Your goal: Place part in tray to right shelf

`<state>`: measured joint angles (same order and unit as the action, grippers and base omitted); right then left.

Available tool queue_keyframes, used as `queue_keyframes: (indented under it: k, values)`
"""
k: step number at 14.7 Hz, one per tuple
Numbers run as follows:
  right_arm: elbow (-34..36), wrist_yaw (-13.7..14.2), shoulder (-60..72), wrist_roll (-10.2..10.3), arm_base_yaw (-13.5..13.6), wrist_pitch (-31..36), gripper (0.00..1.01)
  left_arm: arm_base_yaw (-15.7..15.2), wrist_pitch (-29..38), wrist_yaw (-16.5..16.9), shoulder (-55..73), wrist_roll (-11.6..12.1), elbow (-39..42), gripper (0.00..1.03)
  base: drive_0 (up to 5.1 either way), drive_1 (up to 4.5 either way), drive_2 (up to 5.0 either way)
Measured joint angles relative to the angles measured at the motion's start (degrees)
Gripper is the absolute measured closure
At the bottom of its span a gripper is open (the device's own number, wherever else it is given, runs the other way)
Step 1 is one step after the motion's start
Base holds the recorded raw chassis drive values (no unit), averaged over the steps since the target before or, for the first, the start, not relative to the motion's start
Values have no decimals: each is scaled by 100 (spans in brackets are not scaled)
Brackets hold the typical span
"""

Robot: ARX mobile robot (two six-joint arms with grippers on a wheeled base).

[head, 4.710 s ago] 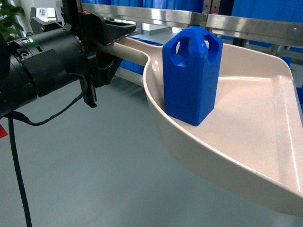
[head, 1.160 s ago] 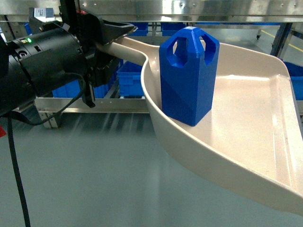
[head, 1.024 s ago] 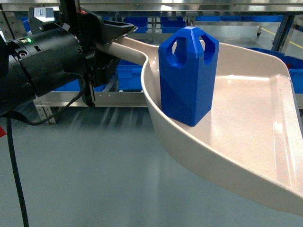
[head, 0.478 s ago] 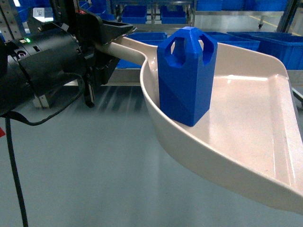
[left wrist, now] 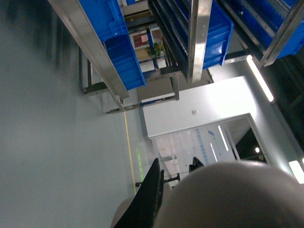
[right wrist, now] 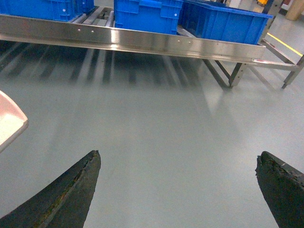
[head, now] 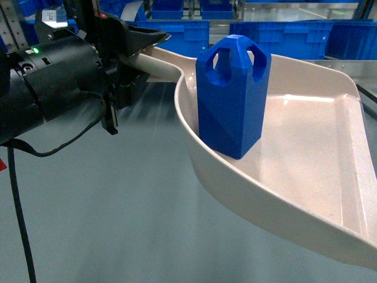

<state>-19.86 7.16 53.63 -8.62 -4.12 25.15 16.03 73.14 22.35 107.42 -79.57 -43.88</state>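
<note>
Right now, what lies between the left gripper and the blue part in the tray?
In the head view, only the tray's own handle runs from the left gripper to the part; nothing else lies between them.

Part (head: pixel 232 97) upright in tray (head: pixel 306 141)

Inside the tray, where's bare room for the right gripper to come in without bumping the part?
The tray floor is bare from the part out to the far side wall and down to the wide lip. It is crowded at the handle end, where the part stands against the near curved wall by the left gripper.
</note>
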Motion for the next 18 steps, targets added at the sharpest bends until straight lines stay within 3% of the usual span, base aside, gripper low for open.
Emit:
queue_keyframes:
  k: [4,10,18]
  values:
    - [0,2,0,0,0,20,3,0,11,-2,0,0,4,90,0,0,0]
    - [0,-15,-11,0,0,44,3,-11,22,2,0,0,4,90,313,115,-488]
    - [0,-11,-9,0,0,24,3,0,37,0,0,-2,4,90,21,407,-365]
